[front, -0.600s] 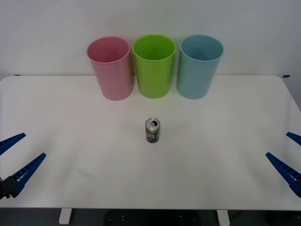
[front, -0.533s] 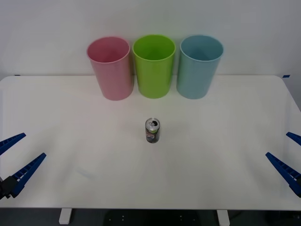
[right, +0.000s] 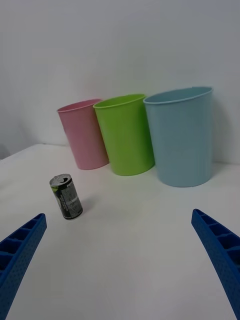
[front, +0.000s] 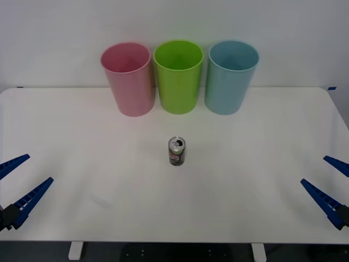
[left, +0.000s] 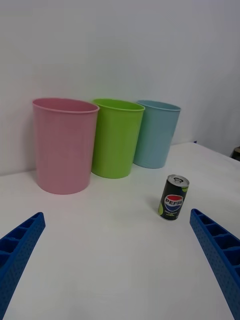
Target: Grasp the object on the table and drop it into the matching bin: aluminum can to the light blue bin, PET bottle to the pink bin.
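Note:
The aluminum can (front: 176,152), small and dark with a silver top, stands upright mid-table (front: 245,164). It also shows as the can (right: 66,197) in the right wrist view and the can (left: 174,198) in the left wrist view. The light blue bin (front: 230,79) is at the back right and the pink bin (front: 130,82) at the back left. My left gripper (front: 40,167) is open near the front left edge, far from the can. My right gripper (front: 314,170) is open near the front right edge. Both hold nothing: right gripper (right: 118,215), left gripper (left: 116,214).
A lime green bin (front: 178,79) stands between the pink and light blue ones, all three in a row against the white wall. Bare white tabletop lies all around the can, between it and both grippers.
My right gripper has shifted slightly left, toward the table's middle. The left gripper and the can have stayed put.

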`<state>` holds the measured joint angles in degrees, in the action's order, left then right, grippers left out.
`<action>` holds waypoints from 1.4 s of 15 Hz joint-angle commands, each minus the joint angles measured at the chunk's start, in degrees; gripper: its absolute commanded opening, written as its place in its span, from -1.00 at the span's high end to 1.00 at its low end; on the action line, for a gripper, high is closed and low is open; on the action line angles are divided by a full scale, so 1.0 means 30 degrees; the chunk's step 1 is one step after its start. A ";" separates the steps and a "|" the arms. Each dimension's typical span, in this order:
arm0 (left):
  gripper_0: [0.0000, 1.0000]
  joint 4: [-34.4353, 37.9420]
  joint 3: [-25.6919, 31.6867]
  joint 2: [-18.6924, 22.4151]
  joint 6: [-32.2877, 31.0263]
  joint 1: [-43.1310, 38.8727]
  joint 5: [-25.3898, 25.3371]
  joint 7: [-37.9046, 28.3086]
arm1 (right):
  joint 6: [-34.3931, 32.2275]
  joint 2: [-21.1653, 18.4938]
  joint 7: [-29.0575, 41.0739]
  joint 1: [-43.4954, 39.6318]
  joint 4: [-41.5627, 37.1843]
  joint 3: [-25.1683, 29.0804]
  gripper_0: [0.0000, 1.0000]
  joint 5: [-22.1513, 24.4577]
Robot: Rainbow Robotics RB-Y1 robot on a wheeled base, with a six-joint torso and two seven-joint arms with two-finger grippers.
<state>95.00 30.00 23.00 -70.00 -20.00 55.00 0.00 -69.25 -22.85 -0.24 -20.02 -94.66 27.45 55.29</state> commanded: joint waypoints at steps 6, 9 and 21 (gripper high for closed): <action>-1.00 0.0000 0.0001 -0.0001 0.0000 0.0002 0.0000 -0.0001 | 0.0819 -0.0002 -0.0974 0.0022 0.0000 -0.2791 -1.00 0.0026; -1.00 0.0000 0.0001 -0.0001 0.0000 0.0002 0.0000 -0.0001 | 0.1463 -0.0002 -0.1590 0.0022 0.0029 -0.3875 -1.00 0.0055; -1.00 0.0000 0.0001 -0.0001 0.0000 0.0002 0.0000 -0.0001 | 0.5536 0.0379 -0.5925 0.1019 0.0029 -0.8797 -1.00 0.0582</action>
<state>95.00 30.00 23.00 -70.00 -20.00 55.00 0.00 -53.47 -22.12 -17.58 -17.28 -94.64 1.66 56.59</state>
